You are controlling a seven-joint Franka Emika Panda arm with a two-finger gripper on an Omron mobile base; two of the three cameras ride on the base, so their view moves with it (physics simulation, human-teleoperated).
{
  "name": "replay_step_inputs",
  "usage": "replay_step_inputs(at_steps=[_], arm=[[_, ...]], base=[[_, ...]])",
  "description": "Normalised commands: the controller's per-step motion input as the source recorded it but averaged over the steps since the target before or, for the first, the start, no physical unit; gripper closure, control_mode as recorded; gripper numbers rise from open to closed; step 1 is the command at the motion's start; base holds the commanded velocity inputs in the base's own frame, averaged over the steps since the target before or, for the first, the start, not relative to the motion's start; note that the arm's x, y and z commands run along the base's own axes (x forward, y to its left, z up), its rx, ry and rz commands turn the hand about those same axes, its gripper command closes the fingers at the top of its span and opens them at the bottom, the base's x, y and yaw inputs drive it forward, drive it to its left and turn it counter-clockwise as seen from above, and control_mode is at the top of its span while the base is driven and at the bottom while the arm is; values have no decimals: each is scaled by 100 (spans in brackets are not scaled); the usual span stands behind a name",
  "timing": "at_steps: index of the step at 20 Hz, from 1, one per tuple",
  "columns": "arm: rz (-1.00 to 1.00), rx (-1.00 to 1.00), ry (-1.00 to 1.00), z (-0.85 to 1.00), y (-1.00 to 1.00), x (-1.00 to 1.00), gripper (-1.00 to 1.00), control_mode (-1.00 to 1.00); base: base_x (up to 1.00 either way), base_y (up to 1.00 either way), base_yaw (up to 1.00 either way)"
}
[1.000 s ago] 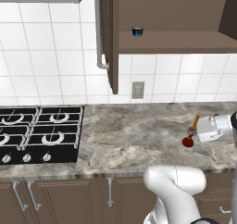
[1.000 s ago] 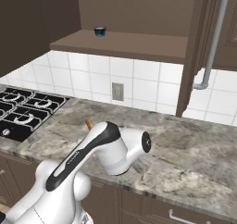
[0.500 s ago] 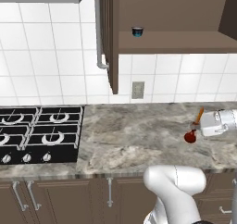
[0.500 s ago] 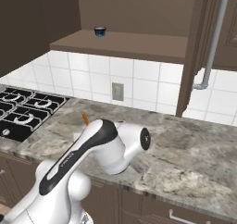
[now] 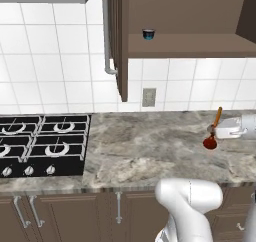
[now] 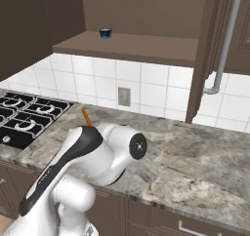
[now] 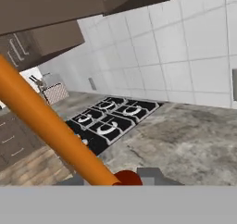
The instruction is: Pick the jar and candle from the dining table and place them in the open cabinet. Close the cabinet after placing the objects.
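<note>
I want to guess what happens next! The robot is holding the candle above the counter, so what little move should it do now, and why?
Probably lift the candle toward the open cabinet shelf. The gripper grips it low over the marble counter, and the shelf sits well above.

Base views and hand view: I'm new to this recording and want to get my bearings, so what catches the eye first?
The orange candle stands out, held tilted in the shut gripper above the marble counter at the right; in the hand view it slants across the left side. Next comes the open cabinet above, with a small dark blue cup on its shelf, and the black gas hob at the left.
</note>
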Motion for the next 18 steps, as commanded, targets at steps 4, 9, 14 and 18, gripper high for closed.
replay_step_inputs(at_steps=[4, 9, 14, 18], arm=[[-28, 0, 7, 30, 3, -5, 100, -100], [-24, 0, 19, 35, 3, -8, 100, -100], [-23, 0, 10, 35, -1, -13, 100, -100], [-21, 0, 0, 34, 0, -10, 100, -100]], base=[[0, 0, 0], [0, 0, 0], [0, 0, 0], [0, 0, 0]])
